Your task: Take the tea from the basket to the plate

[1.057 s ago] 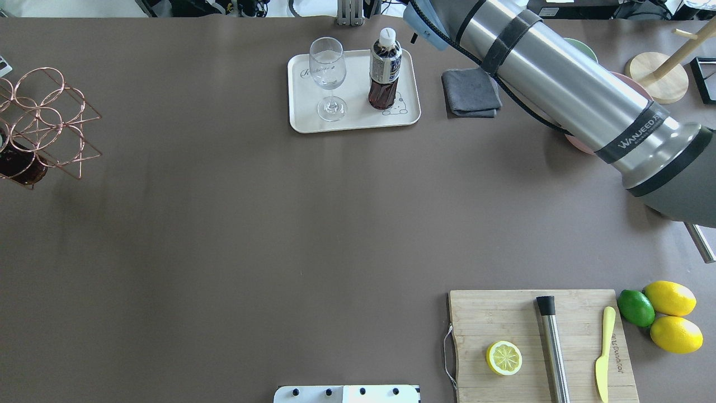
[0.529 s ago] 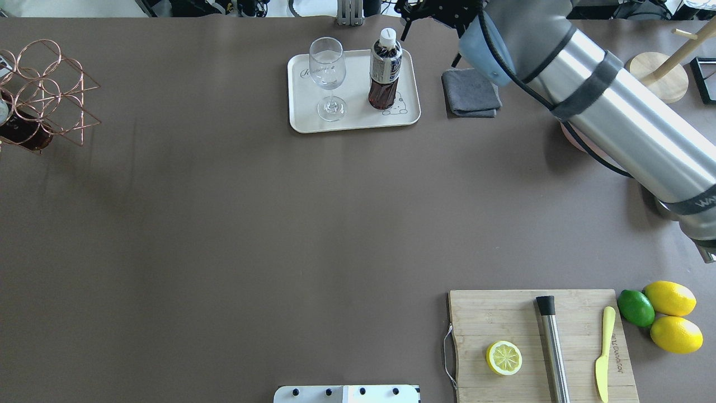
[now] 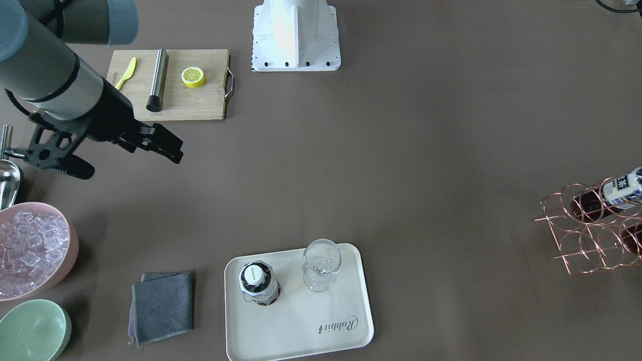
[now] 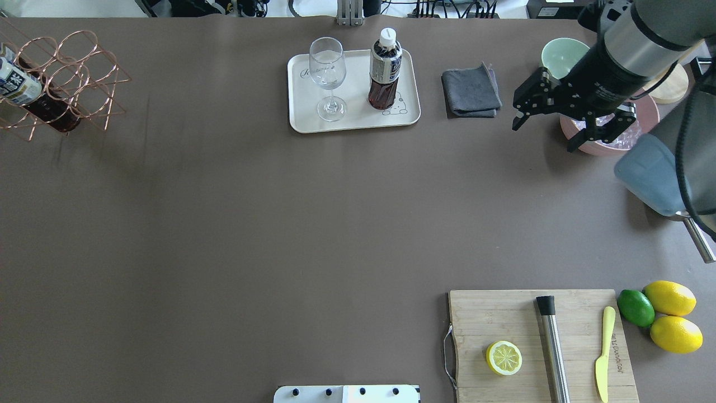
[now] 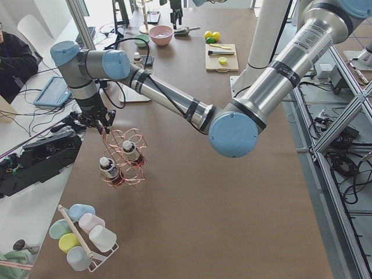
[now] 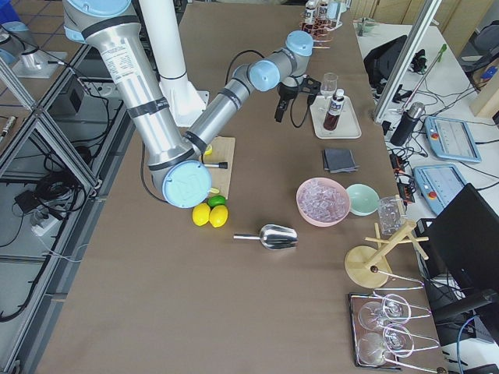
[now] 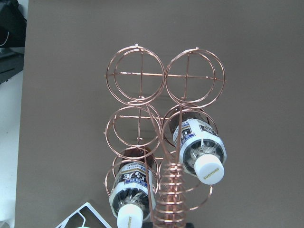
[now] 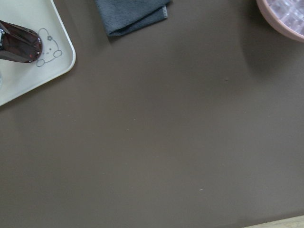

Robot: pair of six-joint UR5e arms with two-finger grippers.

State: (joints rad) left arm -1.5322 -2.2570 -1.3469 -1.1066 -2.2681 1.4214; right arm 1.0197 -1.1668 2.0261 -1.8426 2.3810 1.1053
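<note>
One tea bottle (image 4: 385,70) stands upright on the cream plate (image 4: 358,120), beside a wine glass (image 4: 328,73); it also shows in the front view (image 3: 258,283). The copper wire basket (image 4: 72,61) hangs tilted at the table's far left with two tea bottles (image 7: 202,149) in its rings. In the exterior left view my left gripper (image 5: 96,123) is at the top of the basket's handle; it is closed on the handle. My right gripper (image 4: 542,138) is open and empty, right of the plate, between the grey cloth (image 4: 471,92) and the pink ice bowl (image 3: 30,250).
A pale green bowl (image 4: 562,56) sits behind the right gripper. A metal scoop (image 3: 7,180) lies near the ice bowl. A cutting board (image 4: 503,313) with a lemon half, a steel muddler and a yellow knife is at the near right, next to lemons and a lime (image 4: 668,313).
My right arm has swung away from the plate to the right, and its open gripper has come into view. The basket has moved farther up and in from the left edge.
</note>
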